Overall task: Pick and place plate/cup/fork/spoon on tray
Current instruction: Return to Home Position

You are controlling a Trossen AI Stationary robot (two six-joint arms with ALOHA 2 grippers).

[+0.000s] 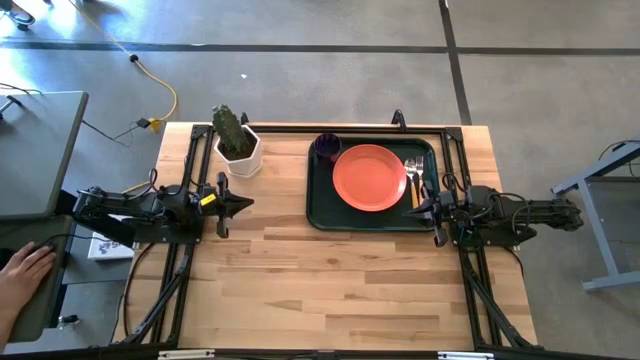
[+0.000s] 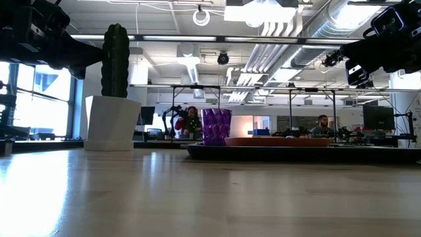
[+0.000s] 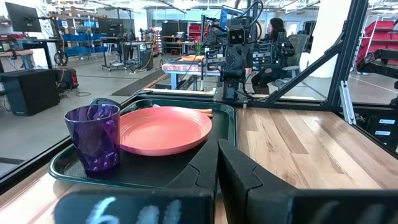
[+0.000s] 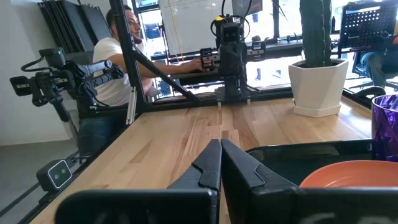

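Observation:
The dark green tray (image 1: 322, 212) lies at the table's far right. On it sit the orange-red plate (image 1: 369, 177), the purple cup (image 1: 326, 147) at its far left corner, and the fork (image 1: 413, 172) and spoon (image 1: 420, 190) along its right side. The cup (image 3: 93, 137) and plate (image 3: 163, 129) also show in the left wrist view. My left gripper (image 1: 245, 203) is shut and empty at the table's left, above the wood. My right gripper (image 1: 415, 209) is shut and empty over the tray's right near corner.
A white pot with a green cactus (image 1: 237, 142) stands at the far left of the table. A black frame (image 1: 300, 130) runs along the table's far and side edges. A person's hand (image 1: 22, 272) shows beyond the table's left. Bare wood (image 1: 330, 290) fills the near half.

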